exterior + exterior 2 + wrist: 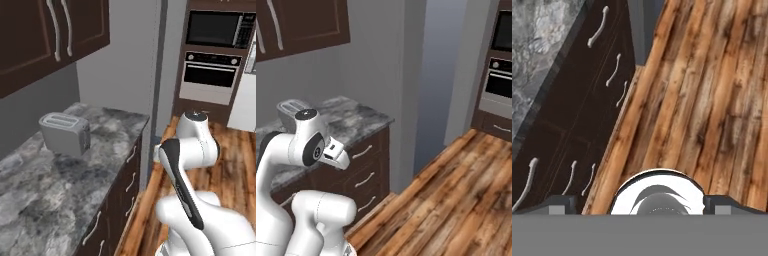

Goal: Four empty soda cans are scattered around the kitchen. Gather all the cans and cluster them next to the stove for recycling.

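The soda cans and the stove are out of view. My gripper [644, 203] points down at the wooden floor [712, 100] beside the dark drawer fronts [587, 100]. Its two dark fingertips [562, 202] stand far apart at the bottom of the hand view, open, with nothing between them. My white arm [192, 150] is folded up over the base, in front of the end of the counter.
A silver toaster [65, 132] stands on the grey marble counter [60, 195] at the left, under dark upper cabinets [50, 35]. The counter ends at a grey wall column [150, 75]. A built-in oven [210, 75] and a microwave [215, 27] stand across the wooden floor [456, 200].
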{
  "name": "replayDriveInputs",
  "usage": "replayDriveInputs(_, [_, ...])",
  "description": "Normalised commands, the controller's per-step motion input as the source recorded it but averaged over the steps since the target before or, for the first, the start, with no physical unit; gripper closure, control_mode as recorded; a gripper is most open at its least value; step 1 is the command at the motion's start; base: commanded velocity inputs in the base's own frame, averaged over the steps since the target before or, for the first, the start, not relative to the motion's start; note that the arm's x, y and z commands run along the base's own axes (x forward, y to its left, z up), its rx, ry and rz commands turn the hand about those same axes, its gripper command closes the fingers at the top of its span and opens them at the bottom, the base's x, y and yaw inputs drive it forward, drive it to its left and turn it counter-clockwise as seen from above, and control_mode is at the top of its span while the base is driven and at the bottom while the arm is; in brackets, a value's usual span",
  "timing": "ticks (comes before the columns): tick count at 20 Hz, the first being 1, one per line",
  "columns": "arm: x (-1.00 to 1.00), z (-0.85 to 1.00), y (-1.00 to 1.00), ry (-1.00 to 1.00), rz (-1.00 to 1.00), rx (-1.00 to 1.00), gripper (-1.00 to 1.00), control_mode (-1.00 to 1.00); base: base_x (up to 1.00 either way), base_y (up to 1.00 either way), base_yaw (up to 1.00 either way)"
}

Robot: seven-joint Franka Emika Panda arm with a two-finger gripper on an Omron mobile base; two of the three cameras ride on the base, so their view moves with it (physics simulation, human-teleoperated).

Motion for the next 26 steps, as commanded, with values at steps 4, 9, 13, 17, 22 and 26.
replayDriveInputs(4, [0.0, 0.0, 0.0, 0.0, 0.0, 0.0, -1.0, 1.0, 0.09, -0.13, -0.39])
replayDriveInputs(9, [0.0, 0.0, 0.0, 0.0, 0.0, 0.0, -1.0, 1.0, 0.01, 0.0, -0.44])
replayDriveInputs(13, [0.0, 0.0, 0.0, 0.0, 0.0, 0.0, -1.0, 1.0, 0.03, -0.01, -0.44])
replayDriveInputs(17, [0.0, 0.0, 0.0, 0.0, 0.0, 0.0, -1.0, 1.0, 0.2, -0.08, -0.36])
replayDriveInputs(22, [0.0, 0.0, 0.0, 0.0, 0.0, 0.0, -1.0, 1.0, 0.62, -0.25, -0.1])
replayDriveInputs(26, [0.0, 0.0, 0.0, 0.0, 0.0, 0.0, -1.0, 1.0, 0.97, -0.34, 0.02])
